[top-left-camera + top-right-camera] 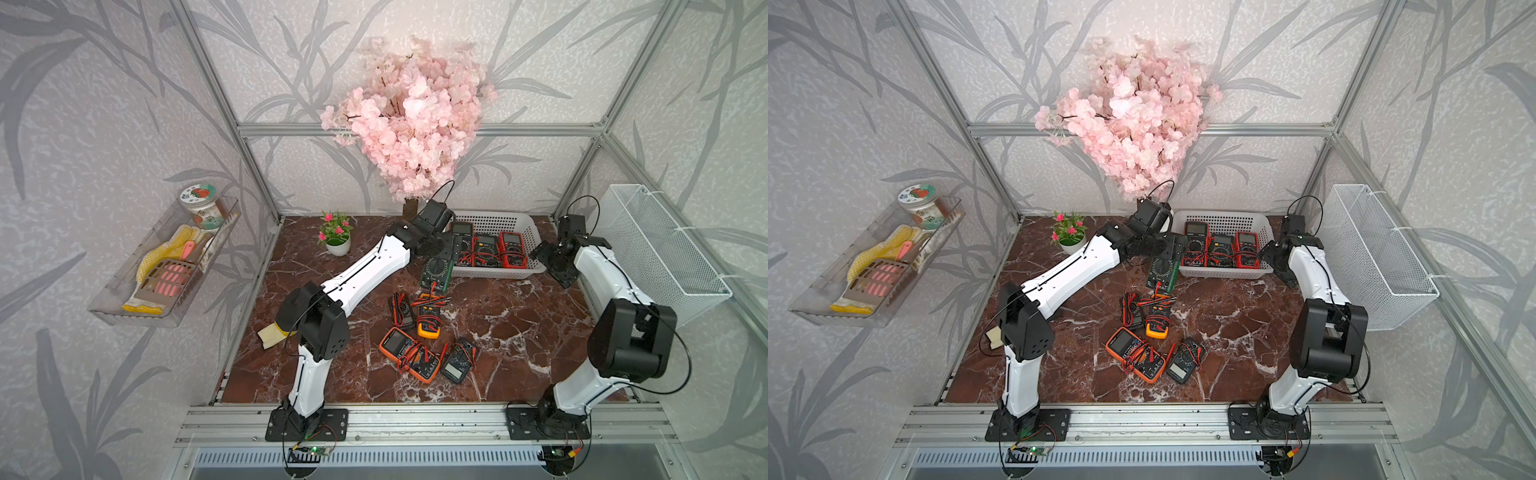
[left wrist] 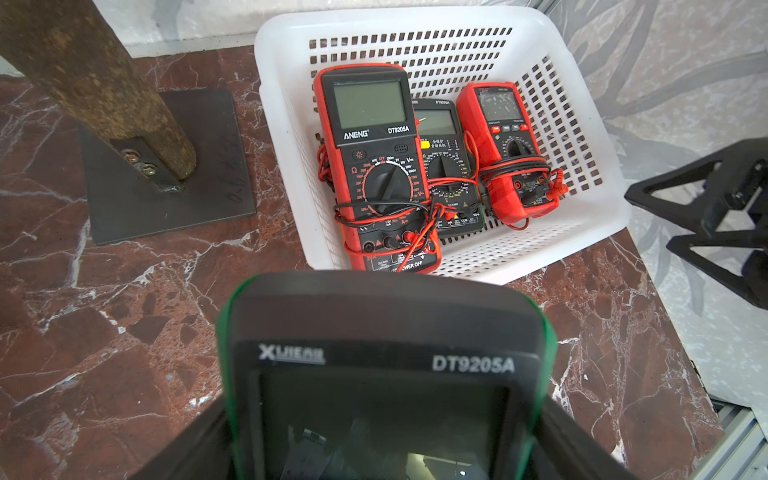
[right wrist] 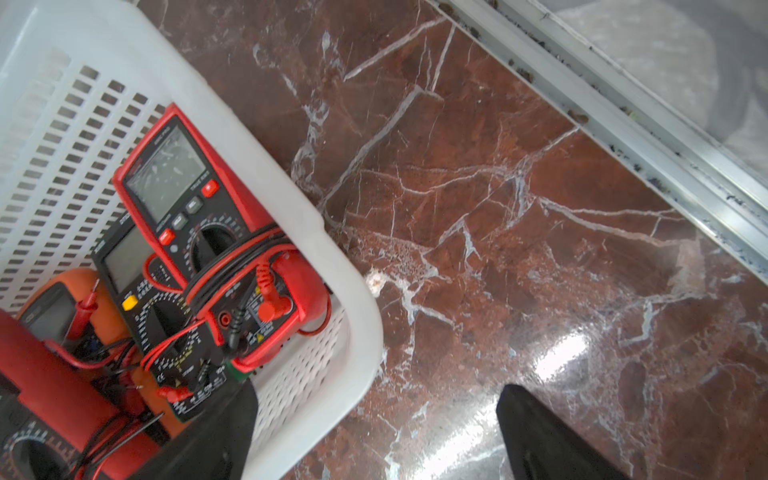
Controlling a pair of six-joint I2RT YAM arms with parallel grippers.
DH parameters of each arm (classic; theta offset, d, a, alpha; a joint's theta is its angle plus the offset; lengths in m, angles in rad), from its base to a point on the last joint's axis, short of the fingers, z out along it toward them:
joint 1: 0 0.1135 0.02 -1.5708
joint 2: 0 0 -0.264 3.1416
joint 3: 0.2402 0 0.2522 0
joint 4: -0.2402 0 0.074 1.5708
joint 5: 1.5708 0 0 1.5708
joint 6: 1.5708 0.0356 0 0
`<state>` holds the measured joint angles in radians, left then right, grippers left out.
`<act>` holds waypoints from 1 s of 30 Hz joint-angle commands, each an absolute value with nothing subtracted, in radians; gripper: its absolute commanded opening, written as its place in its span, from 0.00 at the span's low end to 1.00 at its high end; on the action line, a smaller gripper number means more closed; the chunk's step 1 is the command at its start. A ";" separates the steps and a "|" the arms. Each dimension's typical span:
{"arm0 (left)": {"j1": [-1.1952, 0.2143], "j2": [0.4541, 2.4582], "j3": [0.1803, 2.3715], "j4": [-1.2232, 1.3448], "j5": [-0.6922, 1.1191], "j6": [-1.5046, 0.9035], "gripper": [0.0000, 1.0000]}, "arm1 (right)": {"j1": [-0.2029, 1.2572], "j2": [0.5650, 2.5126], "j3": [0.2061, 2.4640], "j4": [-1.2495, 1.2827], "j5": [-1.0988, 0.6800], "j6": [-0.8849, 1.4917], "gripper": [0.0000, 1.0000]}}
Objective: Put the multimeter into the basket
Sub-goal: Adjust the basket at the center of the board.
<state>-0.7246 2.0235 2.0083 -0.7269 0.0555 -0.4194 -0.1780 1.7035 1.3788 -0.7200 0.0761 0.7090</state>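
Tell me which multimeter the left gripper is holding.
The green-cased multimeter, just outside the basket; the others lie loose inside it or on the table.

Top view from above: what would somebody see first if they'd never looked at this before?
Probably the big pink blossom tree at the back of the table, towering over everything. Next, the left hand gripping a green multimeter right beside the white basket, where four multimeters already lie. Then the tangle of multimeters with red and black wires in the middle of the table.
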 commanded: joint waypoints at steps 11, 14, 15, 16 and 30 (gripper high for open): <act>-0.726 2.039 2.045 -0.698 0.078 -0.429 0.53 | -0.193 1.893 1.507 -0.783 0.066 0.667 0.84; -0.727 2.042 2.047 -0.697 0.078 -0.431 0.53 | -0.194 1.901 1.499 -0.770 0.048 0.664 0.75; -0.726 2.041 2.047 -0.696 0.078 -0.432 0.53 | -0.194 1.900 1.495 -0.766 0.043 0.662 0.72; -0.727 2.043 2.048 -0.696 0.078 -0.433 0.53 | -0.194 1.901 1.491 -0.763 0.036 0.660 0.69; -0.728 2.068 2.085 -0.683 0.096 -0.446 0.54 | -0.191 1.813 1.367 -0.730 -0.057 0.643 0.39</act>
